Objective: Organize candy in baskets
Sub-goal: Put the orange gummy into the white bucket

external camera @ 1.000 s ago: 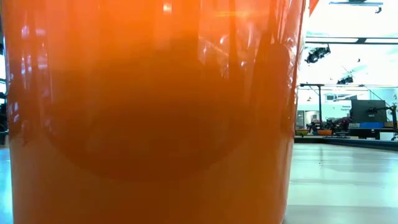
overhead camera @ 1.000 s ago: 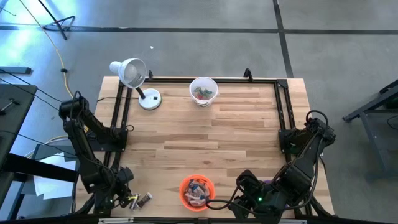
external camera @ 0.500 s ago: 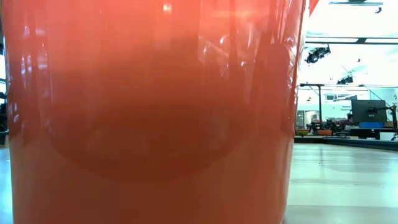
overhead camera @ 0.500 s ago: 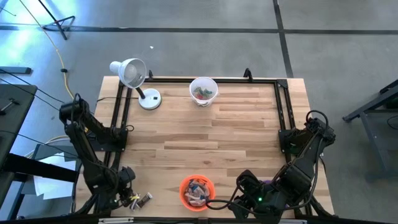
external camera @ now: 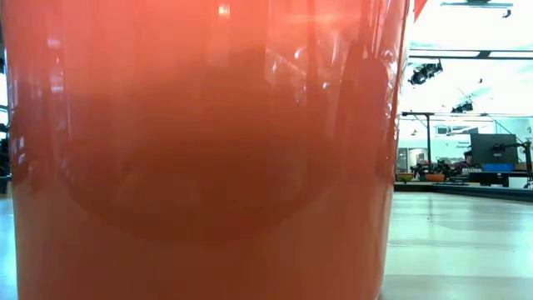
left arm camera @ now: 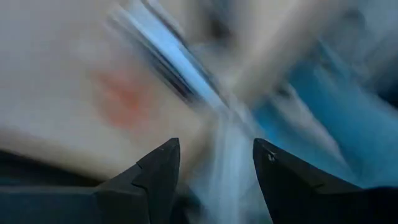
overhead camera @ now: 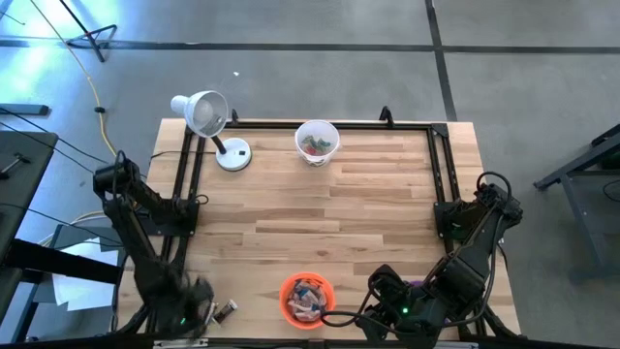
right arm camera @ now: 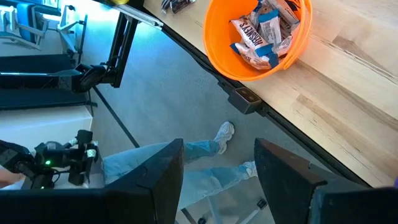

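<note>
Orange basket (overhead camera: 307, 300) and white basket (overhead camera: 317, 142) both hold candy (right arm camera: 264, 32); each tool, left (left arm camera: 216, 168) and right (right arm camera: 219, 163), gapes empty.

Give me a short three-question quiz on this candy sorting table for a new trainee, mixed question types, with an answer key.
1. True or false: the orange basket holds candy.
2. Which thing stands beside the white basket at the far edge of the table? A) a desk lamp B) a kettle C) a laptop
3. Fill in: the right gripper is open and holds ____.

Key
1. True; wrapped pieces fill it in the right wrist view.
2. A
3. Nothing; it looks past the near table edge at the floor, where a person's legs show.
</note>
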Controlling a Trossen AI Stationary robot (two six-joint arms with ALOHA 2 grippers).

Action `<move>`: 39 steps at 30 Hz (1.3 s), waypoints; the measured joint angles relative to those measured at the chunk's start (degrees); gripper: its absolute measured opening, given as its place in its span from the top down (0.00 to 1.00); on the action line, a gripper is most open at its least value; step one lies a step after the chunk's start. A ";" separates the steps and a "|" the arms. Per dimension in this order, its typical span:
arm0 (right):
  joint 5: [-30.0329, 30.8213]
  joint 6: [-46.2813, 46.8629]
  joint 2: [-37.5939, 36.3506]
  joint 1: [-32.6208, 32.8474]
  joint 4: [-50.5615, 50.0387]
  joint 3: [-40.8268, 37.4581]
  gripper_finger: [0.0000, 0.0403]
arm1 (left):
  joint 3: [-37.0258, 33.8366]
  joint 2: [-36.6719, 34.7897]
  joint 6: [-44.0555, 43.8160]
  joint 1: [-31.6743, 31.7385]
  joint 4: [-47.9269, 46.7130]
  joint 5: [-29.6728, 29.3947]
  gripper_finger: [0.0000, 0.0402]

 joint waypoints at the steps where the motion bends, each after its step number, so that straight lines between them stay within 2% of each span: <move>1: -0.01 0.02 -0.02 -0.02 0.02 0.00 0.53 | 0.28 0.44 1.16 -0.19 2.54 2.22 0.52; 3: 0.03 0.00 0.00 -0.20 0.00 0.00 0.53 | -0.17 0.19 5.84 -0.20 3.81 3.44 0.52; 9: -1.77 0.00 0.02 -0.32 0.44 0.00 0.53 | -0.90 1.31 7.84 -0.13 4.04 5.60 0.52; 24: -1.89 0.00 0.02 -0.37 0.44 0.00 0.53 | -1.21 1.23 17.43 0.34 -4.28 4.57 0.52; 39: -1.90 0.00 0.02 -0.37 0.42 0.00 0.53 | -2.47 3.18 23.05 4.70 -0.42 4.37 0.53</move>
